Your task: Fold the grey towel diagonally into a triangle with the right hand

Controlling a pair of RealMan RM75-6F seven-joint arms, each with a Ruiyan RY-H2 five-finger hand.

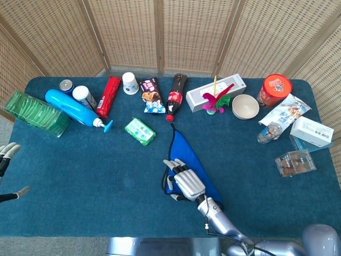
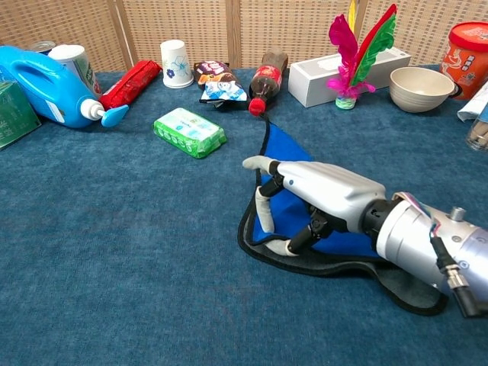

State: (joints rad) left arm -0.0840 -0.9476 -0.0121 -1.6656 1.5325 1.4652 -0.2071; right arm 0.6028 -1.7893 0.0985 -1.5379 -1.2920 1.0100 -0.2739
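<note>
Right hand (image 2: 320,200), silver with pale fingertips, palm down with fingers and thumb curled around the edge of the top layer of the grey-edged towel with blue upper face (image 1: 184,153), which lies beneath and beyond it as a narrow triangle on the teal tablecloth (image 2: 114,252). Beyond the triangle's tip lies a dark cola bottle with red cap (image 2: 265,79). Left hand (image 1: 6,154), far off at the table's edge, fingers apart, holding nothing.

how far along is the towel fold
Mostly done: the towel already lies as a triangle, blue face up, with a grey edge showing underneath in the chest view. In hand: the right hand has the blue layer's left edge between thumb and fingers. Left: let go and lift the hand off; the lower grey edge sticks out unevenly and may need tidying.
</note>
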